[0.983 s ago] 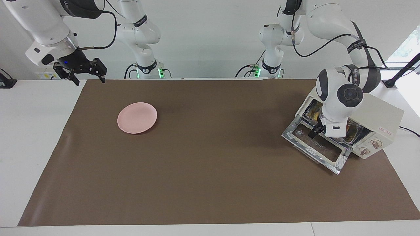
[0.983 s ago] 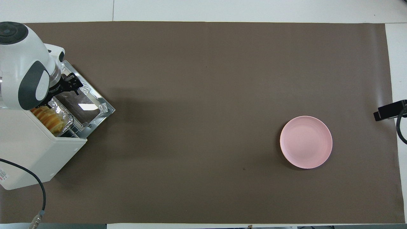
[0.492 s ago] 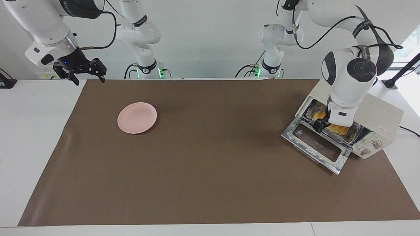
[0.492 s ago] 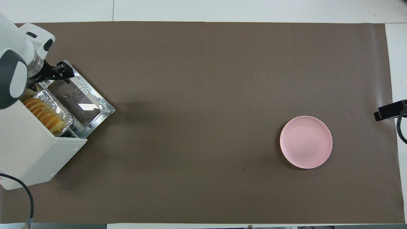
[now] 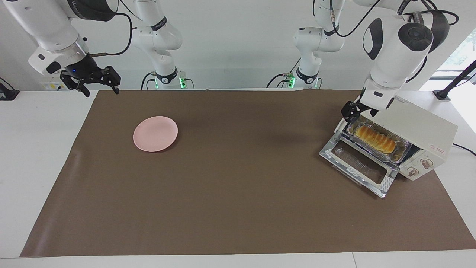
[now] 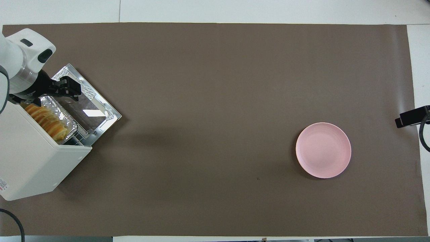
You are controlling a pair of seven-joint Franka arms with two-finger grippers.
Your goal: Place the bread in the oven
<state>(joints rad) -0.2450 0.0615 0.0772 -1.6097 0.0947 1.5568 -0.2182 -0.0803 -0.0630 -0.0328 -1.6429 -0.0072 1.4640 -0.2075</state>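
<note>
The bread (image 5: 375,139) (image 6: 45,121), a ridged golden loaf, lies in a crinkled foil tray (image 5: 401,148) (image 6: 63,112) on the rack in the mouth of the cream-white oven (image 5: 424,128) (image 6: 30,161). The oven's glass door (image 5: 359,165) (image 6: 90,109) hangs open, flat on the mat. My left gripper (image 5: 351,110) (image 6: 69,90) hovers open and empty above the oven's front corner, apart from the bread. My right gripper (image 5: 101,90) (image 6: 411,116) waits open, raised by the middle of the mat's edge at the right arm's end.
A round pink plate (image 5: 155,133) (image 6: 323,150) sits bare on the brown mat (image 5: 238,193) toward the right arm's end. The oven's two knobs (image 5: 420,167) face the table's middle, and its cable (image 5: 463,147) trails off the table edge.
My left gripper has lifted up and back out of the oven mouth, uncovering the bread in its tray. The right arm has not moved.
</note>
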